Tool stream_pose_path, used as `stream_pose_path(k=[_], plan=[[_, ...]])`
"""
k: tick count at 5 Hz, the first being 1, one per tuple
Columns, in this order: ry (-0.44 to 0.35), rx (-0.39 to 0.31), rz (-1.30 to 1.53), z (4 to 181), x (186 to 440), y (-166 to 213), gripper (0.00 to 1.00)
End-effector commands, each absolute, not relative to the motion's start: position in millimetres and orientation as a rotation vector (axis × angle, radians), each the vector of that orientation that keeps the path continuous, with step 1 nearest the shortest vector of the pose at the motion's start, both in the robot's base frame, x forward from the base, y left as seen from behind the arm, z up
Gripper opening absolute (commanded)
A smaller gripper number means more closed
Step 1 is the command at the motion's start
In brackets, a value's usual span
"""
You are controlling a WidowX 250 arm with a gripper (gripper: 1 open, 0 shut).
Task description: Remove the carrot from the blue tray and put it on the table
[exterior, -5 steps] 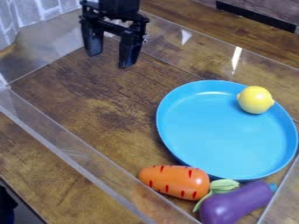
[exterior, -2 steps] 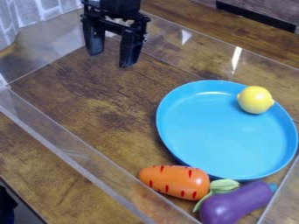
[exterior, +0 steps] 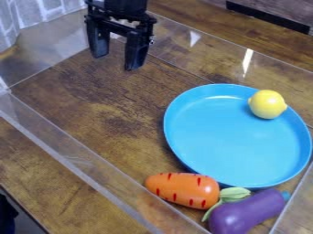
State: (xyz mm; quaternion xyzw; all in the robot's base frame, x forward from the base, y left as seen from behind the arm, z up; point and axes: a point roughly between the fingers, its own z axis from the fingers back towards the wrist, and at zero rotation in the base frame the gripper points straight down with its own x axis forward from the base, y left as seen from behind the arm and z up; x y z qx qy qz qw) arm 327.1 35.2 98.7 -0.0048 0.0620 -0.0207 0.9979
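black robot arm [exterior: 120,20] at the top edge, dark blocky gripper [exterior: 116,55], two chunky squarish fingers [exterior: 137,53], fine details too small to tell

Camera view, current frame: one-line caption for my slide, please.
Carrot and eggplant beside the blue tray, lemon at its edge, open gripper away from them all.

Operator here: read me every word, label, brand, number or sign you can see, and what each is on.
No readable text anywhere in this view.
The marks on the toy carrot are dark stripes, not lettering.
The blue plate, lemon and eggplant show no print.
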Motion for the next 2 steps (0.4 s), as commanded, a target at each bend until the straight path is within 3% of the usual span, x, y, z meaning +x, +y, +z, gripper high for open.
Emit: stream_pose_path(k=[1, 2], plan=[[0.063, 0.000, -0.017, 115.2, 334.2, 46.0, 1.00], [0.057, 0.003, -0.027, 114.8, 336.1, 47.0, 1.00]])
